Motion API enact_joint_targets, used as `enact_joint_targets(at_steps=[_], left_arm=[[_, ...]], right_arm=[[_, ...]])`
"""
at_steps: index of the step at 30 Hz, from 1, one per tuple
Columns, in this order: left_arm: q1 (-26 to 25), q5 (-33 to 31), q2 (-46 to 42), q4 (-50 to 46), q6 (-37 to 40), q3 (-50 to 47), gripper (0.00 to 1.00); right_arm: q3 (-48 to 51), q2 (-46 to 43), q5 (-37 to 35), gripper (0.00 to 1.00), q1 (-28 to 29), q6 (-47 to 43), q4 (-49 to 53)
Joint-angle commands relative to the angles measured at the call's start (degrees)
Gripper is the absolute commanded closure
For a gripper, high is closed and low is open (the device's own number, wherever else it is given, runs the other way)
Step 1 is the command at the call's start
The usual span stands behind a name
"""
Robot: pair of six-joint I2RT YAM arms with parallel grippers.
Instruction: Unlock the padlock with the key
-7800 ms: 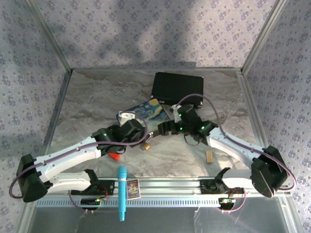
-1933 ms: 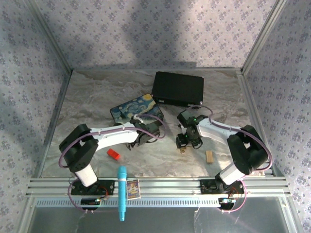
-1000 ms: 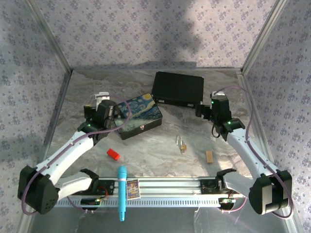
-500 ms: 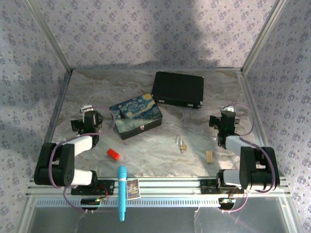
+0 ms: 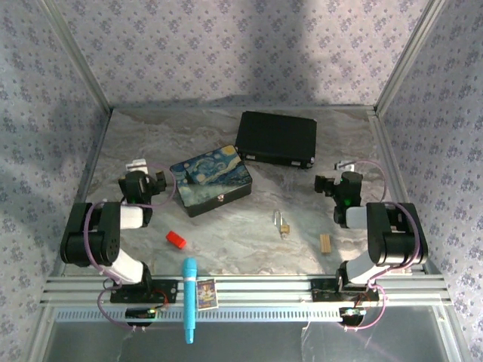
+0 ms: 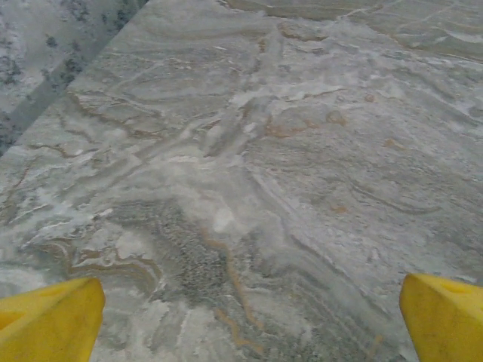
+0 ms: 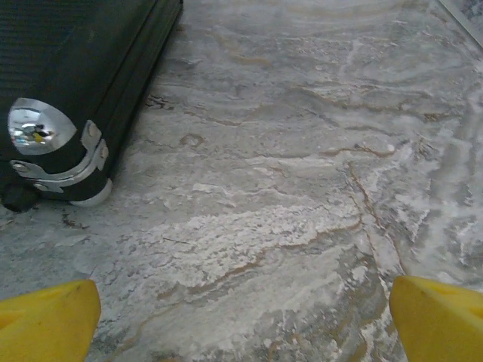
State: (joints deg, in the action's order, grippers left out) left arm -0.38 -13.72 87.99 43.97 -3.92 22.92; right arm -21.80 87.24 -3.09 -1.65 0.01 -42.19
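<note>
The padlock lies flat on the marble table, to the right of the starry-night box and a little nearer me, touching nothing. From above it is tiny: a brass body with the silver shackle at the end farther from me. I cannot tell whether the shackle is sprung or whether a key sits in it.

To do this well, I'd pin the brass body with one claw so it cannot skate. With the other I'd bring the key square to the keyhole and turn without lifting.

My left gripper, just left of the box, is spread wide and empty over bare marble. My right gripper, well to the box's right beside the black case, is likewise splayed, holding nothing.
</note>
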Motion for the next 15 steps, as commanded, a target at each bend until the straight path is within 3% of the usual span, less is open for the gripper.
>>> enact_joint_targets(at_steps=[1,15], left_arm=[[0.0,3.1,-0.2,3.5,0.9,0.1,0.0],[-0.4,2.0,-0.1,4.4,1.1,-0.1,0.0]], right_arm=[[-0.8,0.1,0.4,0.01,-0.1,-1.7,-3.5],[-1.0,-0.1,0.6,0.01,-0.2,-1.7,-2.7]])
